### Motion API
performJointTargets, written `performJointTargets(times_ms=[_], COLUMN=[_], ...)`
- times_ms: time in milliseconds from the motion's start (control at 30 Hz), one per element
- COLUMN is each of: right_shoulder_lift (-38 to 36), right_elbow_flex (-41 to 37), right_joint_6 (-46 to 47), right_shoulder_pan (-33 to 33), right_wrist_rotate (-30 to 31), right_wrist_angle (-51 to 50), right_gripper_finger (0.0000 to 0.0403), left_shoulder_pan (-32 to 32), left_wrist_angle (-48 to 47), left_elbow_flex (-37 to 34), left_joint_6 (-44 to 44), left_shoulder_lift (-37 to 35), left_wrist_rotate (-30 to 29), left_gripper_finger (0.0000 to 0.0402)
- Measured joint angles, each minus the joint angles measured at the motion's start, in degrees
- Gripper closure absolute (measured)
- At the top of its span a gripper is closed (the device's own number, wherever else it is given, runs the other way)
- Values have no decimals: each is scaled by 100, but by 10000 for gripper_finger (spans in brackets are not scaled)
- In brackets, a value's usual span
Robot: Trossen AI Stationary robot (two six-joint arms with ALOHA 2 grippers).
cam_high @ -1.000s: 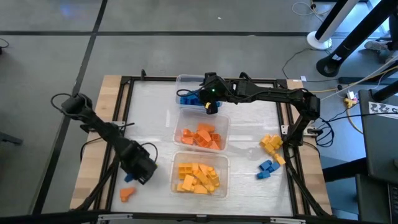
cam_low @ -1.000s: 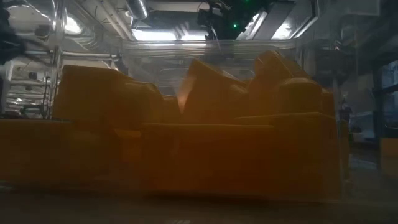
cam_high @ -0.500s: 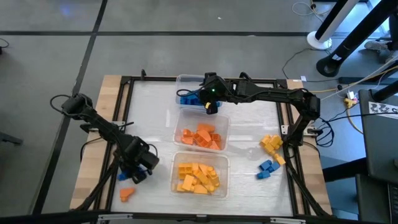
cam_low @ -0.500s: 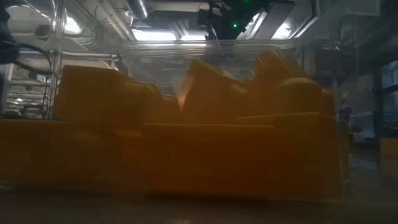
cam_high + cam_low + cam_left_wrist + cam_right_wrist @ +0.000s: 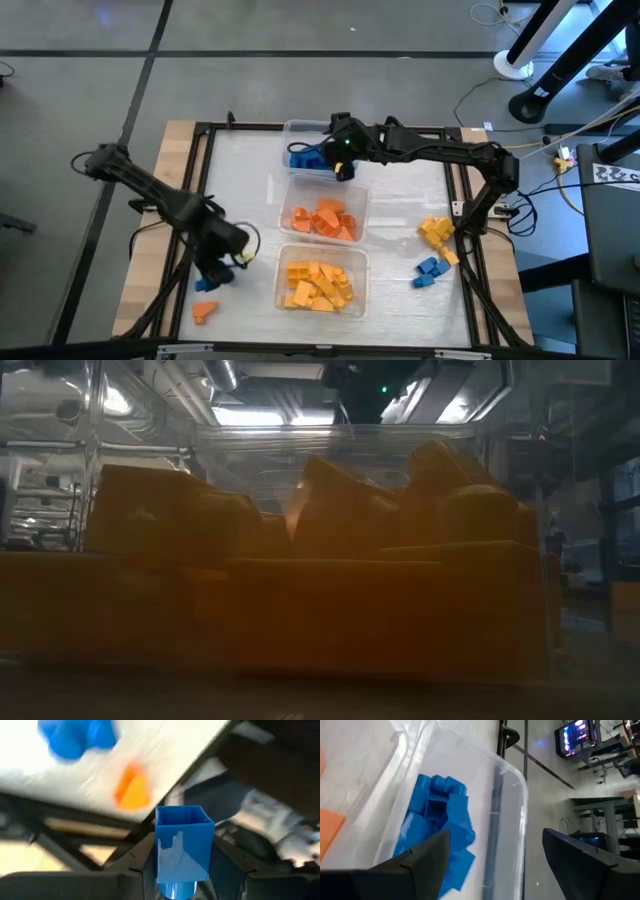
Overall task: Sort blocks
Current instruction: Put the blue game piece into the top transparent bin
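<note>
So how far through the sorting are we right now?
Mostly done: three tubs hold blue, orange and yellow blocks. In hand: the left gripper grips a blue block; the right gripper is open over the blue tub. Left: an orange block, another blue, and the yellow-blue cluster.

I'm seeing two matte black arms of slim jointed links. The right arm (image 5: 430, 152) carries a small green light by its wrist and dark cables trailing from its base. The left arm (image 5: 150, 190) looks the same black, with broad, flat-sided dark fingers (image 5: 135, 862) at the tip.
</note>
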Motion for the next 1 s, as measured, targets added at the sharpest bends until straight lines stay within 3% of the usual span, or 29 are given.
performJointTargets(times_ms=[133,267,400,567,667,800,900,1000], right_shoulder_lift=[-62,-65,-65,-71,-71,-138,-245,-353], right_elbow_flex=[550,1317,2058,2784,2966,2772,2576,2333], right_joint_6=[-87,-65,137,788,1279,1967,2253,2661], right_shoulder_pan=[0,0,7,4,4,23,232,556], right_wrist_rotate=[2,-3,-65,-117,-361,-1214,-1705,-1712], right_wrist_angle=[-846,-2147,-3593,-5195,-5806,-5846,-5823,-5830], right_gripper_finger=[89,89,89,89,89,89,89,89], left_shoulder_pan=[410,1010,1717,2601,3076,3505,3781,4038], left_wrist_angle=[440,1168,2012,3670,4746,5615,5716,5718], left_elbow_flex=[257,275,275,256,253,245,240,240], left_joint_6=[-152,365,1427,3461,4825,5951,6270,6261], left_shoulder_lift=[-550,-971,-1103,-869,-491,88,462,770], left_wrist_rotate=[-953,-2605,-4186,-5552,-5821,-5830,-5820,-5818], left_gripper_finger=[272,272,272,271,270,270,270,266])
